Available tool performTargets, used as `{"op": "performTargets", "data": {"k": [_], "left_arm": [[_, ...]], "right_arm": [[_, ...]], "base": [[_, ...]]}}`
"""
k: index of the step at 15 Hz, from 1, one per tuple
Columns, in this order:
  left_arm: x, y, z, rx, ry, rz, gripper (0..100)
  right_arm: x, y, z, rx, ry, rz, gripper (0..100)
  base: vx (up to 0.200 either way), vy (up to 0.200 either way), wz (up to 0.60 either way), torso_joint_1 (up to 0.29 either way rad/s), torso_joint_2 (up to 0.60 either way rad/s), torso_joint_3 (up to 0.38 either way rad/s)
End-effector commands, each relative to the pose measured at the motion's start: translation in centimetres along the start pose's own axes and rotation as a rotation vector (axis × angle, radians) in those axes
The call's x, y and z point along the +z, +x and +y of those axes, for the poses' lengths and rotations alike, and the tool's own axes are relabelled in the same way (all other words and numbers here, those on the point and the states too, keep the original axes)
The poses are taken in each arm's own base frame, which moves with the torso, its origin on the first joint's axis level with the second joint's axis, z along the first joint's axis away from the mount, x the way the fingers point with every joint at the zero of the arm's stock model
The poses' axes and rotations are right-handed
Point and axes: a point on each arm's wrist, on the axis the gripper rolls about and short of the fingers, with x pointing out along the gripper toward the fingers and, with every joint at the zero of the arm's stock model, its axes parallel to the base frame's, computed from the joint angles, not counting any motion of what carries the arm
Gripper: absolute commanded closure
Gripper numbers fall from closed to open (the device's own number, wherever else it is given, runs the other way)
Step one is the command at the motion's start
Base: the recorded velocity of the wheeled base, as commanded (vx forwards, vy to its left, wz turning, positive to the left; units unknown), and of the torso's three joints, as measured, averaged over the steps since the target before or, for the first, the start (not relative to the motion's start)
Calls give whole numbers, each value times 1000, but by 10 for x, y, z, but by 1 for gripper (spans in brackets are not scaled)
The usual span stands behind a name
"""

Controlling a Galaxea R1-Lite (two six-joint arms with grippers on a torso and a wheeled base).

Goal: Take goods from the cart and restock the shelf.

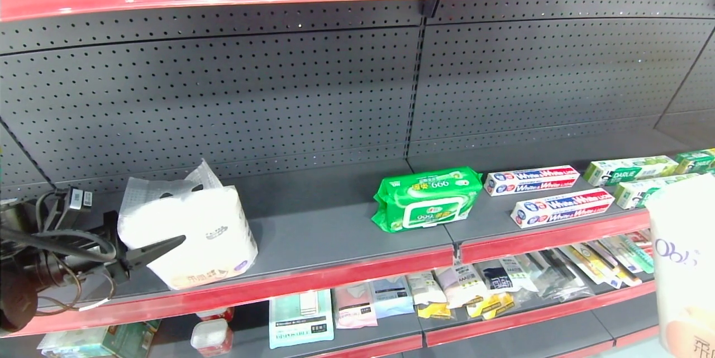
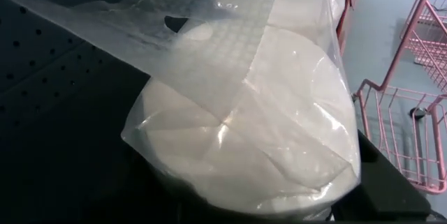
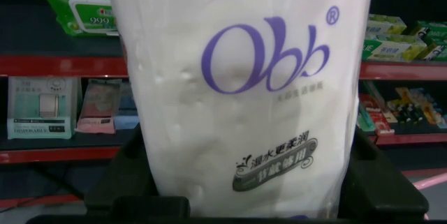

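Observation:
A white toilet-paper pack (image 1: pixel 192 238) in clear wrap stands slightly tilted on the grey shelf (image 1: pixel 313 235), near its left end. My left gripper (image 1: pixel 151 230) is shut on it, one dark finger (image 1: pixel 159 250) across its front and the other behind it. The same pack (image 2: pixel 244 133) sits close up in the left wrist view. My right gripper (image 3: pixel 244 185) is shut on a second white paper pack (image 3: pixel 244 91) with purple lettering. That pack (image 1: pixel 684 268) hangs in front of the shelf's right end, off the shelf.
A green wet-wipes pack (image 1: pixel 427 199) lies mid-shelf, with toothpaste boxes (image 1: pixel 561 207) and green boxes (image 1: pixel 637 171) to its right. Bare shelf lies between the left pack and the wipes. A lower shelf (image 1: pixel 391 302) holds small packets. A pink cart (image 2: pixel 419 112) stands beside the shelf.

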Motion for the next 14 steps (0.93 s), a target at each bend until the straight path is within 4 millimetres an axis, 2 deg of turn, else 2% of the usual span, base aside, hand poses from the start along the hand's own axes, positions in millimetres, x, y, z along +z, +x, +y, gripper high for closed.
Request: {"op": "performTargets", "data": {"k": [1, 6, 14], "left_arm": [[-4, -2, -1, -2, -22, 1, 100], [-3, -1, 1, -12, -25, -6, 100], [0, 13, -1, -103, -36, -33, 100]], "right_arm": [[0, 1, 0, 2, 0, 6, 100], [0, 1, 0, -1, -2, 6, 100], [-2, 1, 0, -12, -22, 15, 100]], "base": [[0, 0, 0, 0, 0, 0], [0, 0, 0, 0, 0, 0], [0, 0, 0, 0, 0, 0]]}}
